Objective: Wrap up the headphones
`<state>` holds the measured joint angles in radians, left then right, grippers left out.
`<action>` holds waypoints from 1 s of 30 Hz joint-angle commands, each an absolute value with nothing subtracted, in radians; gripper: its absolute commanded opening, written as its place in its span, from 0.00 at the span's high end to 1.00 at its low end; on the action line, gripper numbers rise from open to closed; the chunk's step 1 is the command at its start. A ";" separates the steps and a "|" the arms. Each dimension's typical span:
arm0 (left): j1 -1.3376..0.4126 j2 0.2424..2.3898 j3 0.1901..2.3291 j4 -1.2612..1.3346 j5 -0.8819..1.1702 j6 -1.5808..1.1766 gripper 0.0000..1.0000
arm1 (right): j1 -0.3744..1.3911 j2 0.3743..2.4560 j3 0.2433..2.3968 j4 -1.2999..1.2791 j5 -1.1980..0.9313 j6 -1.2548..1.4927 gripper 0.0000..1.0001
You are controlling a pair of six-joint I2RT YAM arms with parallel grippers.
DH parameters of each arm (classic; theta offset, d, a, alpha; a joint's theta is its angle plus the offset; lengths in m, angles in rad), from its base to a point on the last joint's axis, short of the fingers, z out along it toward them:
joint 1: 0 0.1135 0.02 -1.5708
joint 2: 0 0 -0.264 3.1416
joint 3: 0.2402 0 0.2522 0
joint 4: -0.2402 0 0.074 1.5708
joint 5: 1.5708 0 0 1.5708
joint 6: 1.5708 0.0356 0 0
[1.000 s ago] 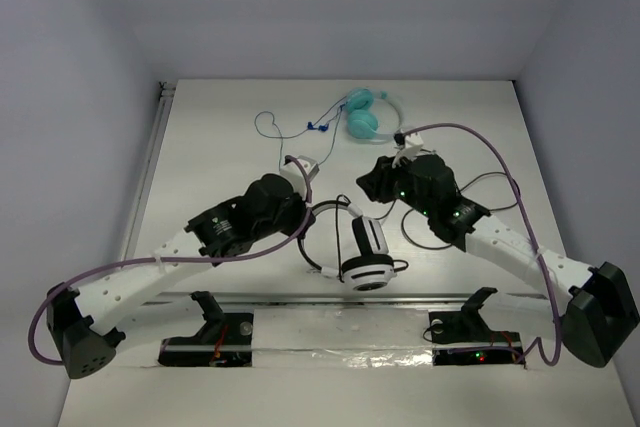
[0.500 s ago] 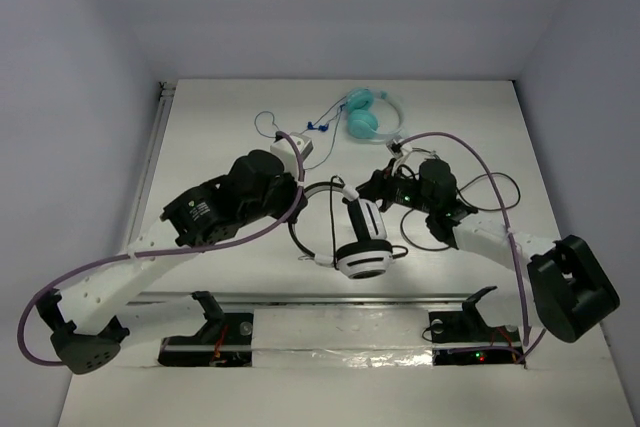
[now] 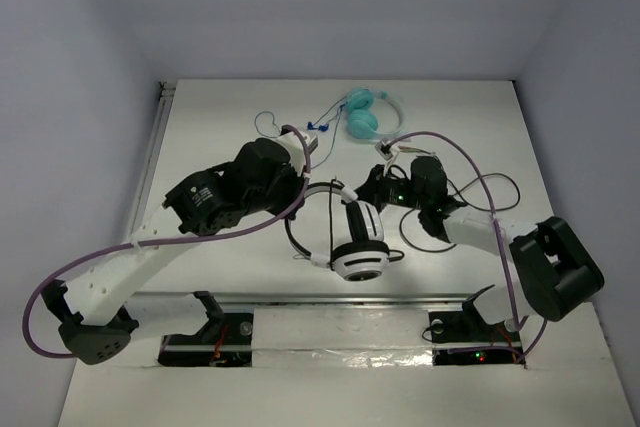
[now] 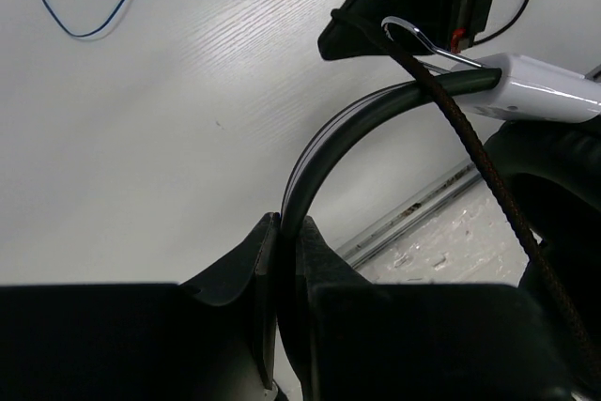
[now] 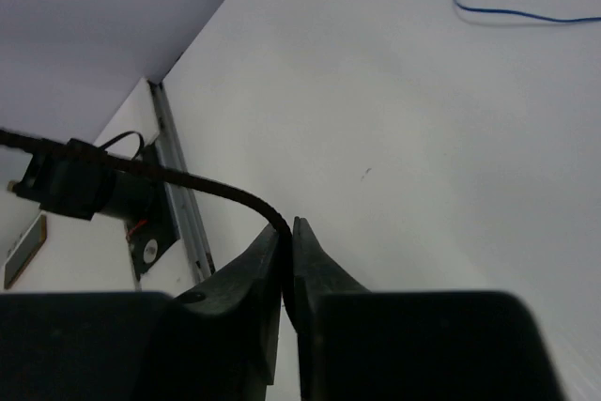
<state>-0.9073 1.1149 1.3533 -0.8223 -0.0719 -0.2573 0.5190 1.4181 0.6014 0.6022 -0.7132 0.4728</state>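
The headphones (image 3: 360, 259) hang tilted between the arms, a white earcup low and the black-and-white headband (image 4: 349, 133) arching up to the left. My left gripper (image 3: 298, 203) is shut on the headband, which runs straight between its fingertips (image 4: 289, 232). The thin dark braided cable (image 4: 470, 143) crosses over the headband near the earcup's slider. My right gripper (image 3: 367, 187) sits just right of the headband top and is shut on the cable (image 5: 188, 178), which enters the jaws (image 5: 287, 232) from the left. More cable loops (image 3: 497, 190) lie on the table to the right.
Small teal headphones (image 3: 362, 115) lie at the back with a thin blue cable (image 3: 268, 127) trailing left. A metal rail (image 3: 300, 299) runs along the near table edge by the arm bases. Grey walls close in the sides and back.
The right gripper closed on the cable while its arm folded in toward the headphones. The left arm lifted the headband, the earcup following.
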 commanded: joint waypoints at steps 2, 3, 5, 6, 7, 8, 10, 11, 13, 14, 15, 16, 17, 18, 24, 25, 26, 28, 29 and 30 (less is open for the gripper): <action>-0.890 1.101 1.417 -0.828 -0.055 -0.268 1.00 | 0.523 1.344 0.604 0.617 -0.513 0.497 1.00; -0.890 1.095 1.411 -0.831 -0.055 -0.267 1.00 | 0.523 1.307 0.603 0.600 -0.430 0.495 1.00; -0.867 1.086 1.390 -0.828 -0.049 -0.265 1.00 | 0.523 1.267 0.592 0.565 -0.344 0.503 1.00; -0.867 1.082 1.382 -0.825 -0.041 -0.264 1.00 | 0.523 1.247 0.588 0.552 -0.257 0.506 1.00; -0.858 1.080 1.375 -0.822 -0.040 -0.264 1.00 | 0.523 1.209 0.584 0.543 -0.221 0.509 1.00; -0.857 1.077 1.373 -0.813 -0.037 -0.262 1.00 | 0.523 1.192 0.581 0.522 -0.168 0.509 1.00; -0.828 1.069 1.377 -0.795 -0.005 -0.252 1.00 | 0.523 1.161 0.581 0.500 -0.134 0.502 1.00; -0.819 1.069 1.382 -0.784 -0.005 -0.250 1.00 | 0.523 1.158 0.584 0.479 -0.120 0.500 1.00; -0.804 1.072 1.400 -0.782 -0.006 -0.241 1.00 | 0.523 1.158 0.586 0.460 -0.110 0.502 1.00; -0.787 1.077 1.404 -0.788 -0.005 -0.226 1.00 | 0.523 1.154 0.583 0.451 -0.109 0.503 1.00; -0.787 1.092 1.405 -0.798 -0.005 -0.219 1.00 | 0.523 1.146 0.572 0.451 -0.092 0.508 1.00; -0.763 1.095 1.404 -0.802 -0.018 -0.216 1.00 | 0.523 1.137 0.566 0.451 -0.084 0.509 1.00; -0.752 1.097 1.401 -0.795 -0.014 -0.209 1.00 | 0.523 1.121 0.565 0.440 -0.083 0.506 1.00; -0.738 1.089 1.397 -0.781 0.041 -0.206 1.00 | 0.523 1.123 0.575 0.430 -0.100 0.503 1.00; -0.666 1.083 1.427 -0.690 0.158 -0.196 1.00 | 0.523 1.212 0.583 0.443 -0.286 0.512 1.00; -0.652 1.083 1.434 -0.678 0.182 -0.199 1.00 | 0.523 1.226 0.586 0.445 -0.317 0.512 1.00; -0.626 1.083 1.437 -0.651 0.196 -0.204 1.00 | 0.523 1.238 0.592 0.445 -0.359 0.508 1.00; -0.615 1.091 1.448 -0.626 0.225 -0.218 1.00 | 0.557 1.282 0.612 0.437 -0.451 0.491 0.97; -0.615 1.098 1.456 -0.615 0.221 -0.224 1.00 | 0.571 1.293 0.624 0.437 -0.466 0.485 0.94; -0.615 1.109 1.462 -0.611 0.215 -0.230 1.00 | 0.581 1.302 0.626 0.460 -0.501 0.483 0.91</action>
